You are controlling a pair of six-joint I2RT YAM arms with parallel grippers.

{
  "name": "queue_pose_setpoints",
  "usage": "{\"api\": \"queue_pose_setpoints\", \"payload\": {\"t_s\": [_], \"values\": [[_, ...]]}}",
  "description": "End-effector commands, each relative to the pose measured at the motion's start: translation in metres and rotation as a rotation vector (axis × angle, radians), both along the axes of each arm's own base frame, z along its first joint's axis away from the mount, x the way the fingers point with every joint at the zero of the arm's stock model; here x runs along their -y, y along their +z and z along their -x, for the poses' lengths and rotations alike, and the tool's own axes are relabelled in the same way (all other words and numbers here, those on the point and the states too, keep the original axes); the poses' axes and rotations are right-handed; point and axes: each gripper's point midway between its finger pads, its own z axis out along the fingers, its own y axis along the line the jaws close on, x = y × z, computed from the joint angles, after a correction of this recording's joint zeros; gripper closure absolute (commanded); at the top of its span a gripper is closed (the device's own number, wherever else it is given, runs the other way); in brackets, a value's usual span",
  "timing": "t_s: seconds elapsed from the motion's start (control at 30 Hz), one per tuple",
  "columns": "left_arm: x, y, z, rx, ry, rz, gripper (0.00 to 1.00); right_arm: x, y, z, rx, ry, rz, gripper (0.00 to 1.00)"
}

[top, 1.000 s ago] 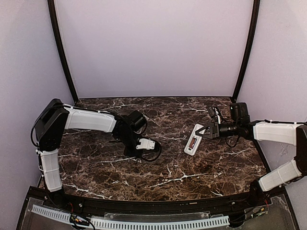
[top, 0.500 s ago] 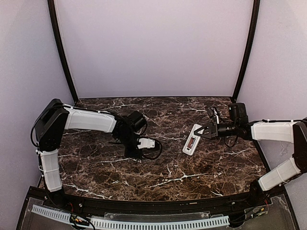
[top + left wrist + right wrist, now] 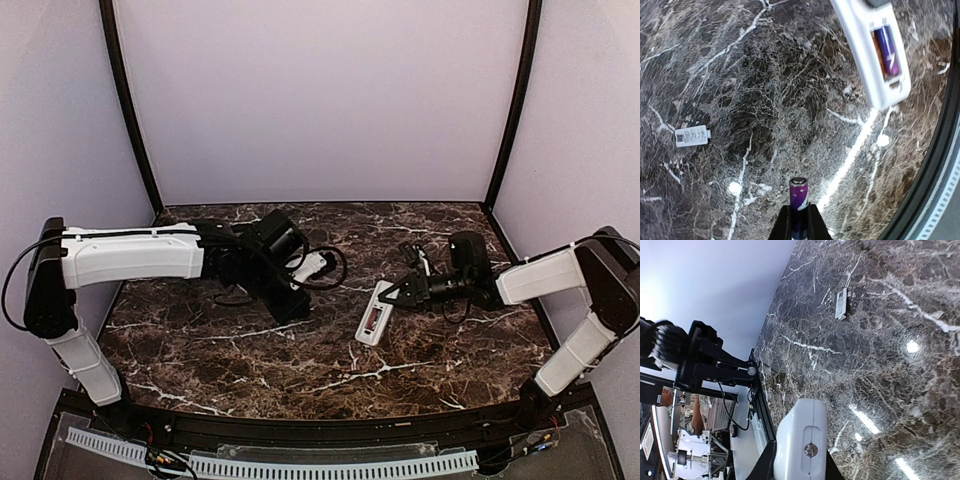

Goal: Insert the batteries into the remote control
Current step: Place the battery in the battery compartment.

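Note:
My left gripper [image 3: 799, 222] is shut on a purple battery [image 3: 799, 192], which sticks out past the fingertips above the marble table. The white remote control [image 3: 867, 45] lies back up at the top right of the left wrist view, its bay open with another purple battery [image 3: 888, 50] seated in it. My right gripper [image 3: 798, 458] is shut on the remote's end [image 3: 801, 440]. In the top view the remote [image 3: 374, 313] sits mid-table, held by the right gripper [image 3: 397, 291], and the left gripper [image 3: 296, 306] is to its left.
A small white labelled piece [image 3: 691, 135] lies flat on the marble left of the held battery; it also shows in the right wrist view [image 3: 841, 303]. The table's black front rail [image 3: 940, 165] runs down the right of the left wrist view.
The left arm has lifted its gripper up from the table. The right gripper has carried the remote left and nearer, toward the table's middle.

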Motion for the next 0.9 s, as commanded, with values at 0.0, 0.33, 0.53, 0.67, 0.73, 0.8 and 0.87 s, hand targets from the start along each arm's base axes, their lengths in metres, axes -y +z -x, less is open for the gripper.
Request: {"api": "queue_pose_setpoints", "payload": {"t_s": [0.0, 0.33, 0.53, 0.67, 0.73, 0.8, 0.87], "values": [[-0.002, 0.023, 0.015, -0.143, 0.233, 0.145, 1.00, -0.019, 0.002, 0.004, -0.035, 0.014, -0.056, 1.00], [0.014, 0.012, 0.035, -0.305, 0.322, 0.174, 1.00, -0.051, -0.016, 0.017, -0.137, 0.047, -0.079, 1.00], [0.031, 0.006, 0.042, -0.364, 0.329, 0.196, 1.00, -0.062, -0.020, 0.019, -0.162, 0.055, -0.103, 1.00], [0.040, 0.002, 0.044, -0.398, 0.330, 0.196, 1.00, -0.066, -0.025, 0.020, -0.174, 0.059, -0.102, 1.00], [0.045, -0.002, 0.046, -0.413, 0.331, 0.192, 1.00, -0.068, -0.025, 0.019, -0.175, 0.061, -0.106, 1.00], [0.048, -0.006, 0.047, -0.426, 0.335, 0.184, 1.00, -0.071, -0.025, 0.020, -0.175, 0.062, -0.105, 1.00], [0.051, -0.008, 0.048, -0.436, 0.337, 0.181, 1.00, -0.073, -0.026, 0.020, -0.176, 0.064, -0.104, 1.00]]}}
